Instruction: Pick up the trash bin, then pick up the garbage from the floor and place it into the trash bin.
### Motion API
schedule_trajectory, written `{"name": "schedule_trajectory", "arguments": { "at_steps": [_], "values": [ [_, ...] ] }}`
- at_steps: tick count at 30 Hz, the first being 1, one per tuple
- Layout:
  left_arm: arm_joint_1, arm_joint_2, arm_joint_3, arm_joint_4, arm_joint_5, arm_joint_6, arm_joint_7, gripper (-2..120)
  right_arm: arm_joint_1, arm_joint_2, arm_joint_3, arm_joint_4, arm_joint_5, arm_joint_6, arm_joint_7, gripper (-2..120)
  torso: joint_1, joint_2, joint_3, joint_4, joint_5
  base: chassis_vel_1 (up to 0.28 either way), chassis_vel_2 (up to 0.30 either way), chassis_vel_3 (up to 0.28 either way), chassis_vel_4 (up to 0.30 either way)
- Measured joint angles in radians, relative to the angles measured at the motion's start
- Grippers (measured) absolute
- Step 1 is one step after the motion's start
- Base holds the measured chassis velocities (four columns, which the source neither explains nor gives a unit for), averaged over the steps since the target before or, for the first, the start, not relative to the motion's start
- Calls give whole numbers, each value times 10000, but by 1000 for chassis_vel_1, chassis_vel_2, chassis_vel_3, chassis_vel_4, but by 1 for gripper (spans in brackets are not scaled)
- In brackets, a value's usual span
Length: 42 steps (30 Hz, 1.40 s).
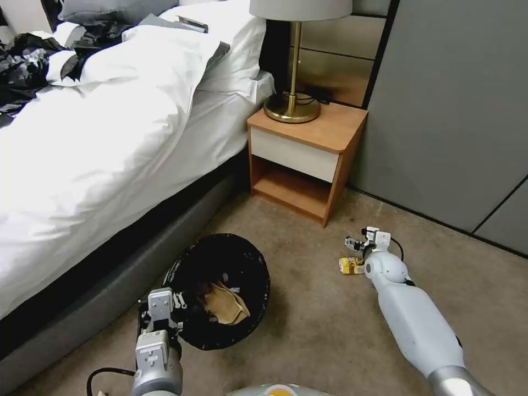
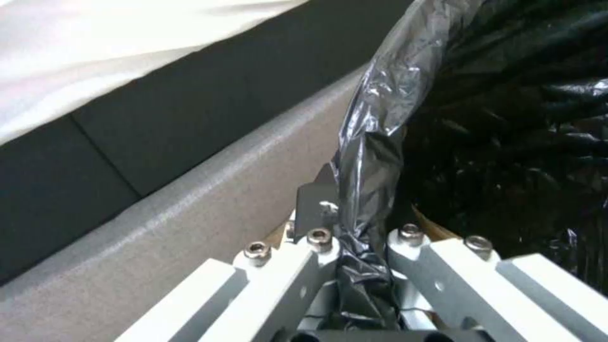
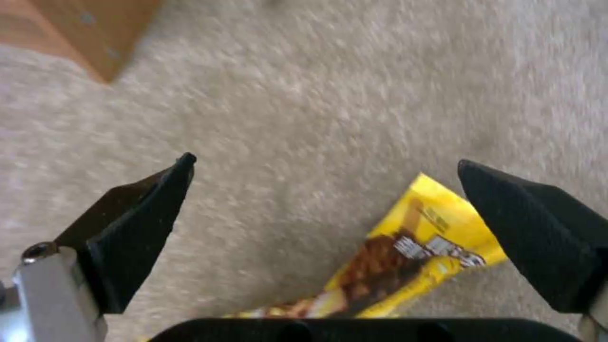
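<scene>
I have the left pincer [image 1: 177, 300] clamped on the bagged rim of the trash bin [image 1: 220, 291] beside the bed [image 1: 110, 154], brown paper already inside, while my right pincer [image 3: 326, 237] hangs spread over the yellow wrapper [image 3: 405, 256] lying on the floor [image 1: 319, 330].

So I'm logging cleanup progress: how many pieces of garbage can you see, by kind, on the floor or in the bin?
Yellow wrapper on the carpet: 1
Brown paper bag in the trash bin: 1
Total: 2
</scene>
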Motion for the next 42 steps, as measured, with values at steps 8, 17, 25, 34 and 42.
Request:
{"name": "schedule_trajectory", "arguments": {
  "at_steps": [8, 17, 25, 34, 42],
  "values": [
    [75, -53, 87, -18, 170, -51, 7, 1, 561, 111, 303, -1221, 79, 408, -60, 100, 0, 0, 0, 2, -1, 0, 0, 0, 0],
    [165, -87, 85, -38, 276, -96, 12, 1, 972, 176, 621, -2325, 192, 739, -374, 100, 0, 0, -1, 1, -1, 0, 0, 0, 0],
    [152, -87, 142, -38, 351, -115, 30, 1, 608, 321, 937, -2411, 102, 830, -417, 100, 0, 0, 0, -1, -1, 0, 0, 0, 0],
    [150, 0, 183, -28, 304, -142, 36, 1, -192, 468, 1351, -1922, -52, 862, -283, 100, -1, 0, -1, 3, -4, 0, 0, 0, 0],
    [179, 37, 227, -56, 286, -177, 37, 1, -529, 427, 1555, -1755, -115, 953, -337, 100, -1, 1, -3, 7, -5, 0, 0, 0, 0]
  ]
}}
